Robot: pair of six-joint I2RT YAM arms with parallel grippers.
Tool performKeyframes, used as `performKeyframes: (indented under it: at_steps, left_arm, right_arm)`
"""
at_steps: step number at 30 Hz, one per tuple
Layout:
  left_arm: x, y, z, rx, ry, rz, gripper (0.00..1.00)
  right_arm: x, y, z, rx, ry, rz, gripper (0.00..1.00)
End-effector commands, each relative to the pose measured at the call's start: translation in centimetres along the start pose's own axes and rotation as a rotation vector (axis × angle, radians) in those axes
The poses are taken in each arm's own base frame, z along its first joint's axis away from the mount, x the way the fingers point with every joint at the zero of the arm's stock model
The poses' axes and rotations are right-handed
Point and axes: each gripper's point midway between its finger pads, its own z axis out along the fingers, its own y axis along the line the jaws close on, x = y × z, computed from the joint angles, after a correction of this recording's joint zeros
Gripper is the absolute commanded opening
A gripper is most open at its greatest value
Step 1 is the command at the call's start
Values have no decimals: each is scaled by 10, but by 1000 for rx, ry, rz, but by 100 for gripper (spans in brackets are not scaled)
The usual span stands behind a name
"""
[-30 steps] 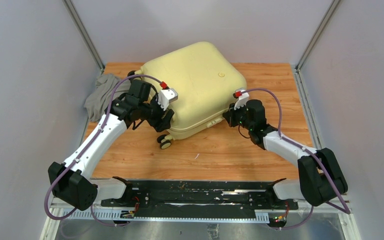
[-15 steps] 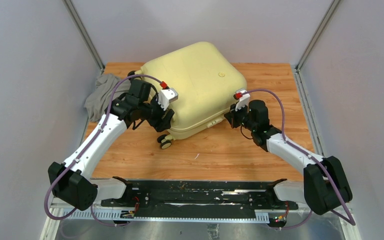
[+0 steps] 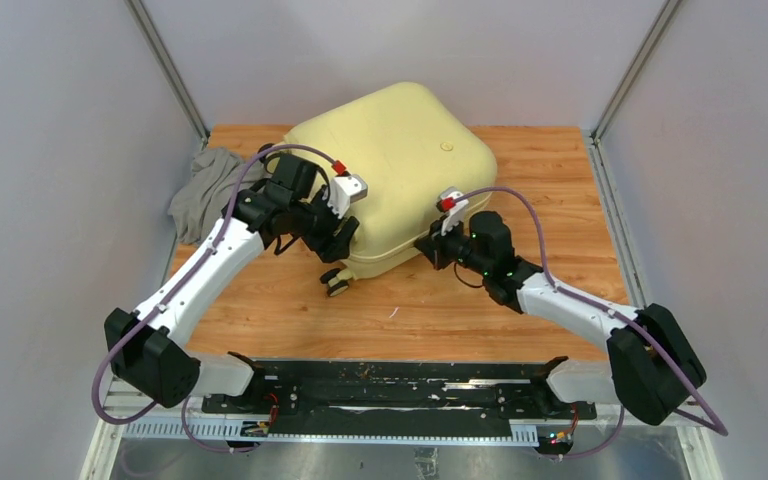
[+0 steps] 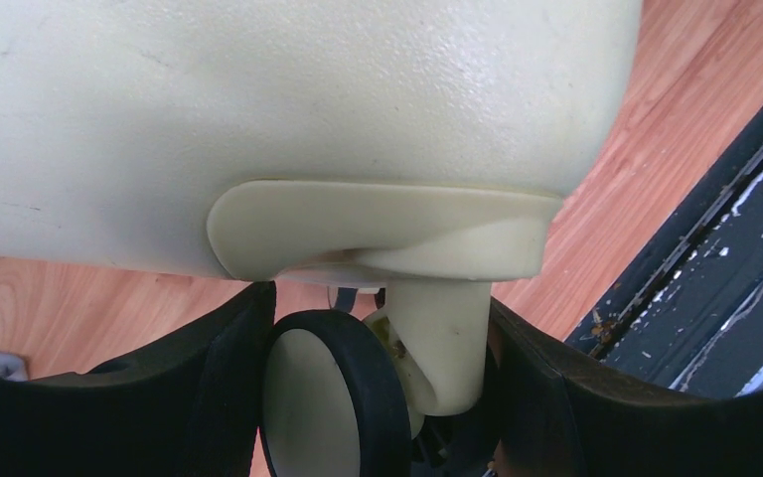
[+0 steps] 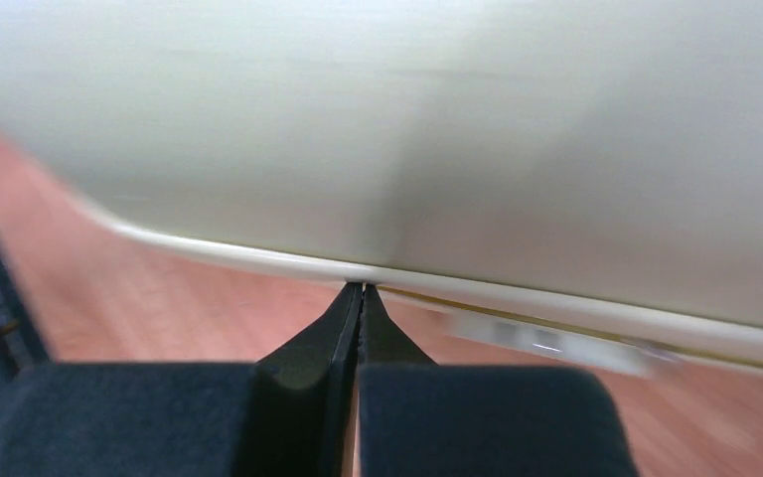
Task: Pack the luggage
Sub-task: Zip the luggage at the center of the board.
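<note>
Two arms work at the luggage [image 3: 410, 150], which lies closed and flat on the wooden table [image 3: 550, 160], pale-yellow shell up, one rounded corner turned toward the arm bases. Left gripper [image 3: 344, 242] sits at the luggage's near-left corner, high, at the upper caster. In the left wrist view its black fingers [image 4: 199, 397] stand either side of the wheel [image 4: 323, 397], a black tyre with a cream hub on a cream fork at the end of the shell. One finger meets the tyre and the other lies against the fork, so the pincer reads as clamped on the wheel. Right gripper [image 3: 428, 247] is at the luggage's near-right side, level with the lower edge of the shell. The right wrist view is blurred, but the two fingers [image 5: 308, 368] are plainly pressed together, their tips touching the pale rim line along the luggage's side. Nothing is seen between them. Grey cloth [image 3: 205, 190] lies crumpled just left of the luggage, beyond the left arm; whether it touches the shell cannot be told.
</note>
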Motion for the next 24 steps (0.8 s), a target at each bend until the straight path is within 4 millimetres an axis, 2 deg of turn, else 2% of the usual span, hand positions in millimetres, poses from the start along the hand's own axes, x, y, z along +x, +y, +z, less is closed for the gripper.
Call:
performKeyframes:
  at_steps: [1, 5, 7, 8, 9, 11, 12, 13, 16, 19, 24]
  left_arm:
    - [-85, -20, -13, 71, -277, 126, 0]
    - [-84, -26, -8, 88, -266, 121, 0]
    - [-84, -27, -8, 89, -266, 125, 0]
    - [-86, -26, -9, 81, -270, 129, 0]
    - [-86, -25, -12, 71, -272, 138, 0]
    - [-85, -25, -17, 56, -281, 162, 0]
    - [-84, -25, -19, 53, -282, 167, 0]
    - [-83, -26, -21, 53, -286, 172, 0]
    - [-80, -28, -21, 57, -283, 168, 0]
    - [-76, -29, -19, 62, -274, 163, 0]
    - [-77, -29, -21, 63, -272, 163, 0]
  right_arm:
    - [-19, 67, 5, -194, -80, 39, 0]
    - [-15, 97, 11, -251, -68, 39, 0]
    - [-13, 100, 14, -254, -68, 56, 0]
    - [-14, 95, 12, -227, -72, 63, 0]
    - [-17, 85, 8, -189, -87, 70, 3]
    - [-23, 54, -10, -95, -117, 87, 24]
    - [-22, 35, -17, -46, -114, 97, 30]
    - [-23, 9, -27, 13, -122, 113, 34]
    - [-16, -34, -50, 116, -128, 136, 46]
    - [-1, -59, -57, 184, -99, 120, 51]
    - [15, -74, -45, 170, -38, 97, 53]
